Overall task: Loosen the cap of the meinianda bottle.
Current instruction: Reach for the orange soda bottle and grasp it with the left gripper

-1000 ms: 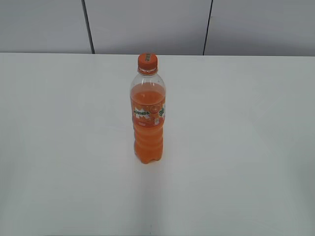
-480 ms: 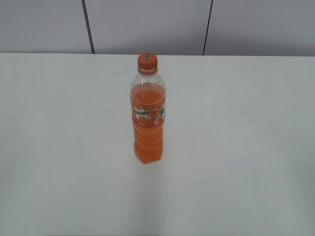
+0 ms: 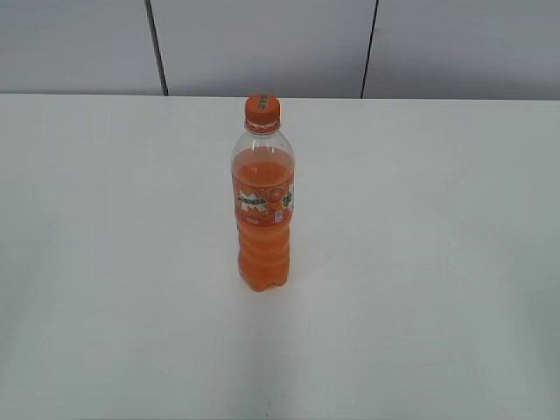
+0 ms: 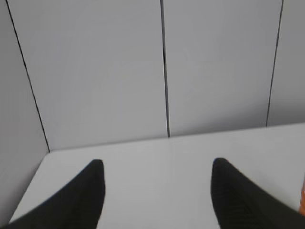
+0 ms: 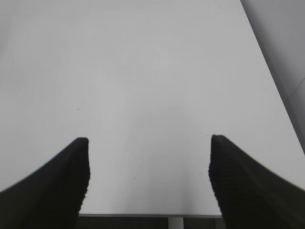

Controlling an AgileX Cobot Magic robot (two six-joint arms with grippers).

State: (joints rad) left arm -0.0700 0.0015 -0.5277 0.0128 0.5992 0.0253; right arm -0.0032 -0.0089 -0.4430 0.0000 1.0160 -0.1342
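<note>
The meinianda bottle (image 3: 262, 210) stands upright in the middle of the white table (image 3: 420, 262) in the exterior view, holding orange drink, with an orange-green label band. Its orange cap (image 3: 262, 108) sits on the neck. No arm or gripper shows in the exterior view. In the left wrist view my left gripper (image 4: 157, 164) is open and empty above bare table; a sliver of orange shows at the right edge (image 4: 302, 200). In the right wrist view my right gripper (image 5: 148, 140) is open and empty above bare table.
Grey wall panels with dark seams (image 3: 157, 48) stand behind the table's far edge. The right wrist view shows the table's near edge (image 5: 143, 214) and its right edge (image 5: 271, 81). The left wrist view shows the table's left corner (image 4: 47, 155).
</note>
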